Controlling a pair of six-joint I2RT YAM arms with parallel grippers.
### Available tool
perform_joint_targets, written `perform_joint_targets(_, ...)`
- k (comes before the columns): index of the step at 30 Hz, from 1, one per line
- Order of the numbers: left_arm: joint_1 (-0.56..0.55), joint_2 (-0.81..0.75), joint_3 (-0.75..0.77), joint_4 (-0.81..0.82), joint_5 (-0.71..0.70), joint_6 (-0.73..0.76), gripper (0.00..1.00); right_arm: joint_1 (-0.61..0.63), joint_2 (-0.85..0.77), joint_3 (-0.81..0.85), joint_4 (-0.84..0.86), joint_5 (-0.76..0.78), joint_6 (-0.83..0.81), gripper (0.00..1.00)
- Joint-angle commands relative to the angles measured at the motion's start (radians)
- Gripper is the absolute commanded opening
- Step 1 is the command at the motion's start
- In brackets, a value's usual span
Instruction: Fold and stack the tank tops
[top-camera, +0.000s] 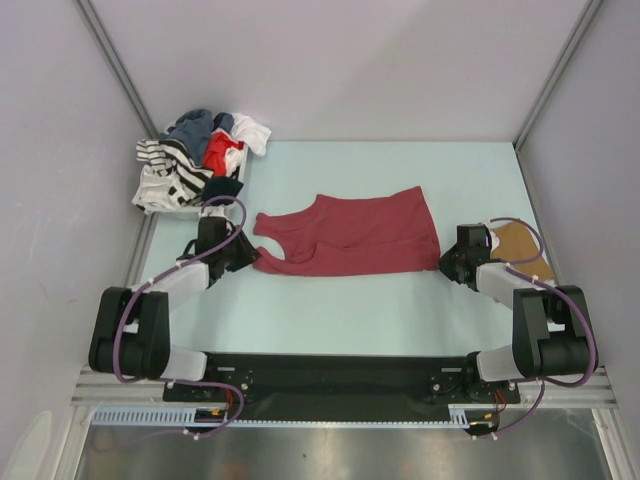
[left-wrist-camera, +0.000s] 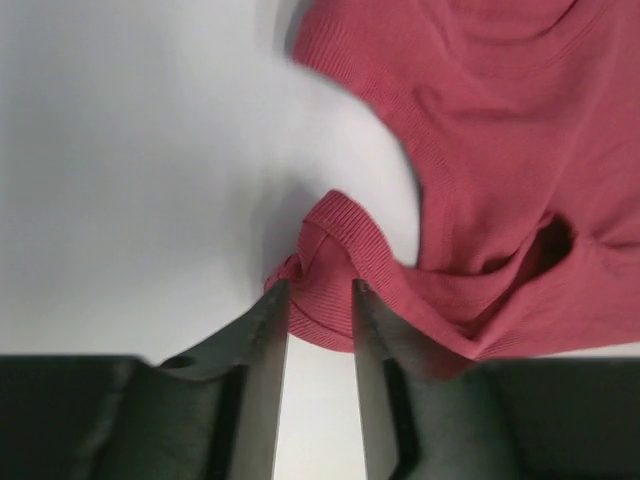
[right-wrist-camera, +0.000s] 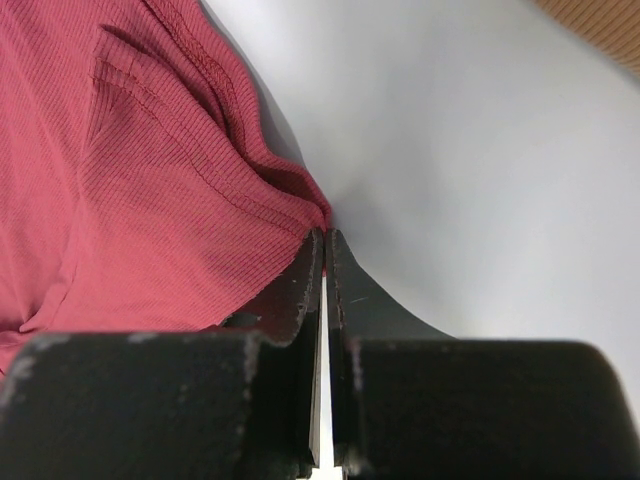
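- Red top (top-camera: 350, 235) lies spread mid-table, straps toward the left claw (left-wrist-camera: 320, 290), hem toward the right claw (top-camera: 455, 262). Not folded yet.
- Left claw: jaws stand partly apart, with the bunched end of a strap (left-wrist-camera: 330, 225) sitting between the tips. You cannot tell whether they bite it.
- Right claw: jaws closed tight, tips touching the hem corner (right-wrist-camera: 300, 205). Cloth shows between them, so treat it as holding the hem.
- Risk: if you lift now, only the strap end may come up. The cloth is already rucked there, so the fold would start crooked.
- Risk: the strap slips out of the left jaws if they close on its edge alone. Seat it deeper first.
- Risk: if the right claw comes up empty, the left side drags the top alone and wrinkles it across the table (top-camera: 350, 310).
- Risk: the tan top (top-camera: 517, 240) lies just behind the right claw. A backward swing there would snag or push it.
- Edges: the pile (top-camera: 195, 165) of mixed clothes sits at the far left corner, near the left arm's reach. Keep the elbow off it.
- The right wall (top-camera: 590, 150) is close to the right arm, so there's little room outward.
- Open room: bare table runs between the red top and the arm bases, and beyond the top toward the back wall. I judge the near strip the safer way to fold.
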Motion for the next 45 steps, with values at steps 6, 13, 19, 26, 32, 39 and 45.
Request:
perform_joint_targets(6, 0.003, 0.124, 0.07, 0.011, 0.027, 0.004, 0.44, -0.006, 0.01, 0.003, -0.012, -0.018, -0.018, 0.0)
perform_joint_targets(13, 0.003, 0.143, 0.076, 0.009, 0.023, -0.002, 0.0, -0.005, -0.002, -0.006, -0.052, 0.016, -0.006, 0.0)
perform_joint_targets(19, 0.039, 0.008, 0.032, -0.138, -0.102, 0.001, 0.0, 0.001, -0.061, -0.023, -0.156, 0.03, 0.006, 0.0)
perform_joint_targets(26, 0.051, -0.151, -0.044, -0.203, -0.115, -0.057, 0.0, 0.029, -0.145, -0.031, -0.32, 0.056, 0.07, 0.0)
perform_joint_targets(32, 0.051, -0.163, -0.064, -0.253, -0.108, -0.066, 0.0, 0.057, -0.15, -0.035, -0.455, 0.082, 0.132, 0.0)
perform_joint_targets(39, 0.051, -0.255, -0.125, -0.281, -0.167, -0.091, 0.0, 0.058, -0.214, -0.086, -0.498, 0.094, 0.163, 0.0)
perform_joint_targets(45, 0.051, -0.301, -0.165, -0.292, -0.168, -0.1, 0.0, 0.058, -0.344, -0.104, -0.576, 0.106, 0.19, 0.0)
